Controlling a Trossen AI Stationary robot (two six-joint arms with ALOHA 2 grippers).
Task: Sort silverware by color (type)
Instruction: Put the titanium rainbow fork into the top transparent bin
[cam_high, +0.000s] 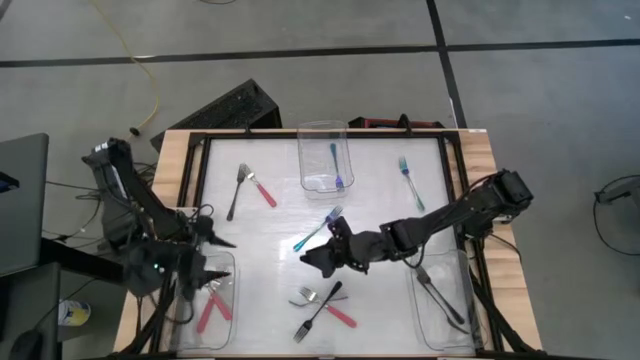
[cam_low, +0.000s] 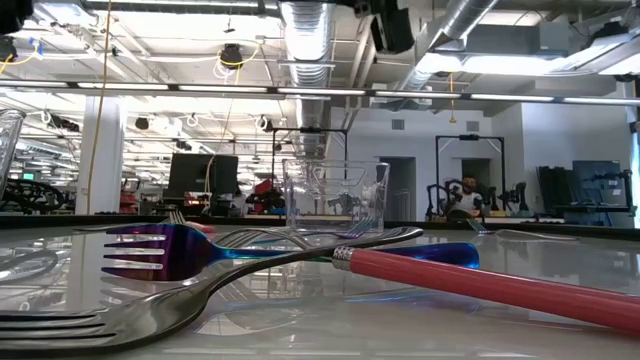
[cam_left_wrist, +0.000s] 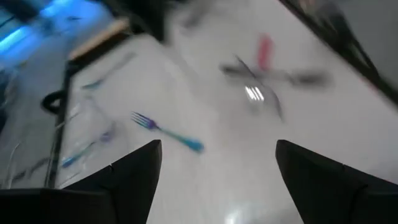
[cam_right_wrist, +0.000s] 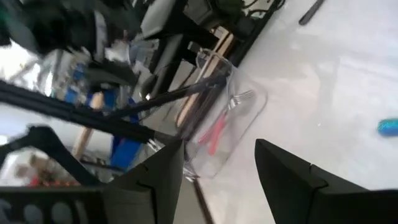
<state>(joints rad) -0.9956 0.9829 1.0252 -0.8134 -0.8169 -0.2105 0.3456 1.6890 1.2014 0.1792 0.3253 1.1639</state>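
Forks lie scattered on the white table. A teal-handled fork (cam_high: 318, 230) sits mid-table, just beyond my right gripper (cam_high: 312, 262), which hovers open with nothing between its fingers (cam_right_wrist: 219, 149). A crossed cluster of a red-handled fork (cam_high: 338, 314) and black forks (cam_high: 320, 305) lies near the near edge. My left gripper (cam_high: 222, 258) is open over the near-left bin, pointing at the teal fork (cam_left_wrist: 168, 132) and the cluster (cam_left_wrist: 267, 74). A black and a red fork (cam_high: 250, 186) lie far left, and a blue fork (cam_high: 410, 182) far right.
Three clear bins stand on the table: the far-middle one (cam_high: 323, 132) holds a blue fork, the near-left one (cam_high: 232, 300) holds red forks (cam_right_wrist: 217, 134), and the near-right one (cam_high: 462, 290) holds black forks. A black frame edges the table. In the low view, forks (cam_low: 160, 248) lie close to the camera.
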